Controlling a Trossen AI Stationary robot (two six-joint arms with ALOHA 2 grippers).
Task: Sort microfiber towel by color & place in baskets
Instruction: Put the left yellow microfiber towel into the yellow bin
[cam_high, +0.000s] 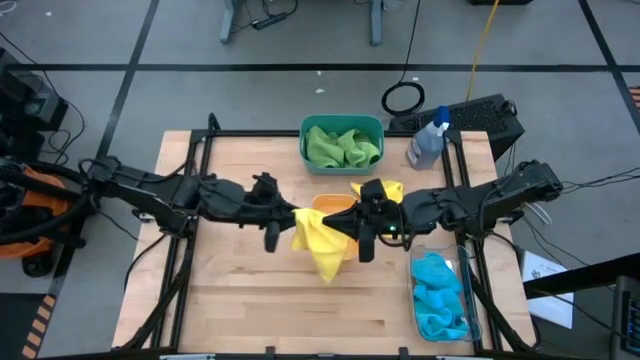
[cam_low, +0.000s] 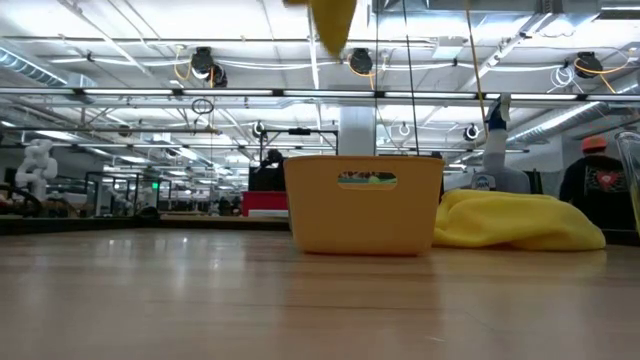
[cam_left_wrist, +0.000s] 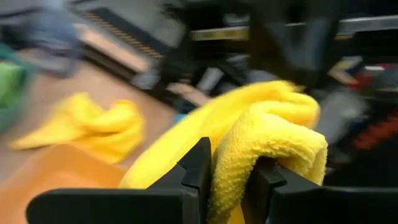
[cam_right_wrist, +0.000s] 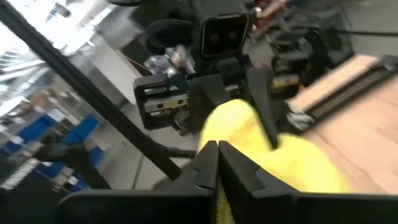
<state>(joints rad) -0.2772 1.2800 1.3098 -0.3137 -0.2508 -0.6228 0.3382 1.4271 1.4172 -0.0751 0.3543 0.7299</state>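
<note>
A yellow microfiber towel (cam_high: 318, 243) hangs in the air over the middle of the wooden table (cam_high: 240, 290), stretched between the two grippers, with its loose end drooping toward the table's near edge. In the low view only its tip (cam_low: 332, 22) shows, dangling from above. The left gripper (cam_high: 283, 222) comes in from the left and has a fold of this towel (cam_left_wrist: 267, 146) between its fingers (cam_left_wrist: 198, 168), which stand slightly apart around the cloth. The right gripper (cam_high: 356, 228) comes in from the right and is closed tight on the same towel (cam_right_wrist: 261, 146), its fingers pressed together.

Directly behind the held towel sits the orange basket (cam_high: 333, 206), partly hidden by the grippers; in the low view it stands square on the table (cam_low: 362, 203). A second yellow towel (cam_high: 385, 189) lies crumpled on the table just beside the orange basket, on its right-hand side in both the high and low views (cam_low: 515, 220).

Farther back, at the table's far edge, the teal basket (cam_high: 342, 124) holds green towels (cam_high: 341, 146) bunched together. At the near right corner, the clear basket (cam_high: 472, 310) holds bright blue towels (cam_high: 440, 295).

A clear spray bottle with a blue top (cam_high: 429, 142) stands at the far right corner of the table, near the teal basket.
</note>
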